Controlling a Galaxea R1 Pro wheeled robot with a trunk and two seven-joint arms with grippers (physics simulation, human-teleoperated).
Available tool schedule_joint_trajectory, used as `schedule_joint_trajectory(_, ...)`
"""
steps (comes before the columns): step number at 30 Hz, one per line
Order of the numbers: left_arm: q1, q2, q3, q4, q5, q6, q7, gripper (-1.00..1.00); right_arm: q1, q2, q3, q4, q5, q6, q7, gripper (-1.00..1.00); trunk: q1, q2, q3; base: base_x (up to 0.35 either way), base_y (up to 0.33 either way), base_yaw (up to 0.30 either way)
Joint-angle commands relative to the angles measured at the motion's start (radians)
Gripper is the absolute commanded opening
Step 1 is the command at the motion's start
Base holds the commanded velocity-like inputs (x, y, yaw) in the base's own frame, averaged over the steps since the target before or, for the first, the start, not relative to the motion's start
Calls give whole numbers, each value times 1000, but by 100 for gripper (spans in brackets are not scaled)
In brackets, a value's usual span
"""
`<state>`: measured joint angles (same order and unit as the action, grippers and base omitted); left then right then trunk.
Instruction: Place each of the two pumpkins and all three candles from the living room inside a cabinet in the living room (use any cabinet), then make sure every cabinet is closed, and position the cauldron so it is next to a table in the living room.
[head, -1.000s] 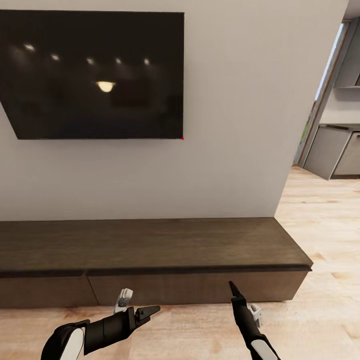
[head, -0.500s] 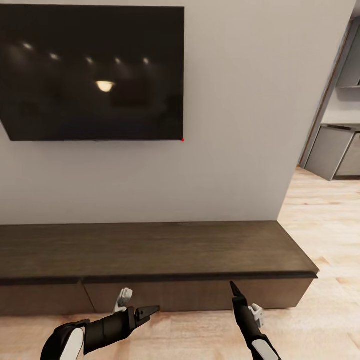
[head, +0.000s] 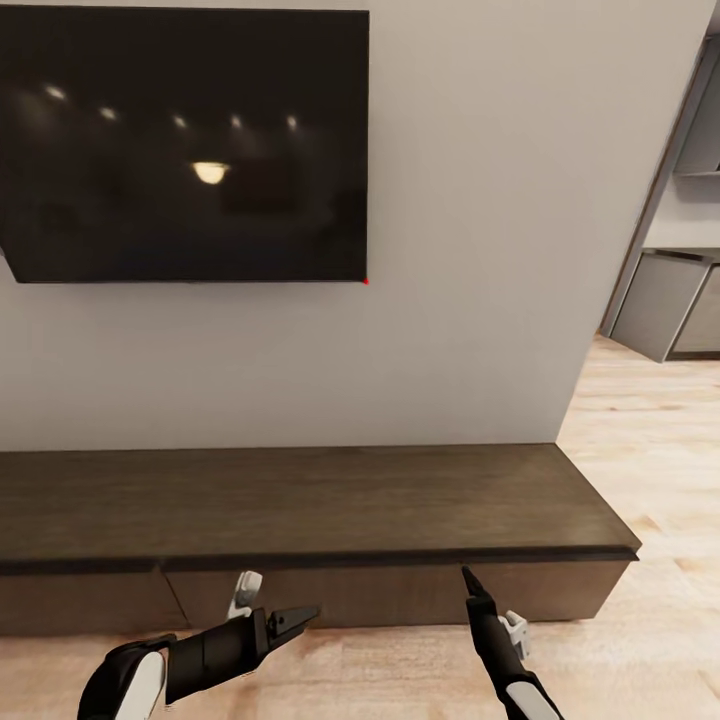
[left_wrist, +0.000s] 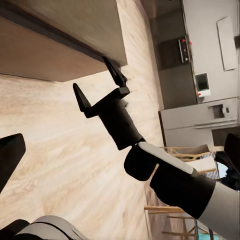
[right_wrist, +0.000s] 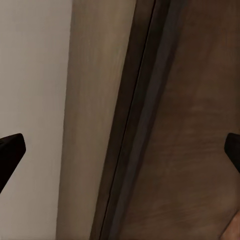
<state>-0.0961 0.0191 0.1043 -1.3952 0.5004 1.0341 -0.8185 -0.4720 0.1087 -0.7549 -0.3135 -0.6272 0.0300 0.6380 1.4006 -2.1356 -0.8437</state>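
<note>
The long, low dark-brown cabinet (head: 320, 500) runs along the wall under the TV, its flat drawer fronts all shut. My left gripper (head: 305, 618) hovers over the floor just in front of it, fingers pointing right and spread open. My right gripper (head: 467, 580) points up at the cabinet's front edge, open with nothing in it. In the left wrist view the right gripper (left_wrist: 91, 74) shows its two fingers spread, close to the cabinet (left_wrist: 75, 25). The right wrist view looks closely at the cabinet (right_wrist: 190, 125) top edge and the wall. Pumpkins, candles, cauldron and table are out of view.
A large black TV (head: 190, 140) hangs on the white wall above the cabinet. Pale wood floor (head: 650, 450) opens to the right toward grey kitchen units (head: 665, 300). The left wrist view shows kitchen appliances (left_wrist: 200, 65) farther off.
The whole head view has shifted slightly, the cabinet sitting a little lower and larger, so the camera has moved closer. Both arms keep the same pose.
</note>
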Motion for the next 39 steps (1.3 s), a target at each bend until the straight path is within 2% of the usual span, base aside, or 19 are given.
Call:
schedule_joint_trajectory(1, -1, 0, 1, -3, -4, 4, -8, 100, 0, 0, -1, 0, -7, 2, 3, 100, 0, 0, -1, 143, 0, 0)
schedule_joint_trajectory(16, -1, 1, 1, -9, -3, 4, -13, 100, 0, -1, -1, 7, -5, -2, 1, 100, 0, 0, -1, 101, 0, 0)
schedule_joint_trajectory(22, -1, 2, 6, -9, -3, 4, -57, 100, 0, -6, -1, 34, -5, -4, 0, 100, 0, 0, -1, 2, 0, 0)
schedule_joint_trajectory(39, -1, 1, 4, -10, -3, 4, -62, 100, 0, -5, -1, 35, -5, -4, 1, 100, 61, -112, -51, 0, 0, 0)
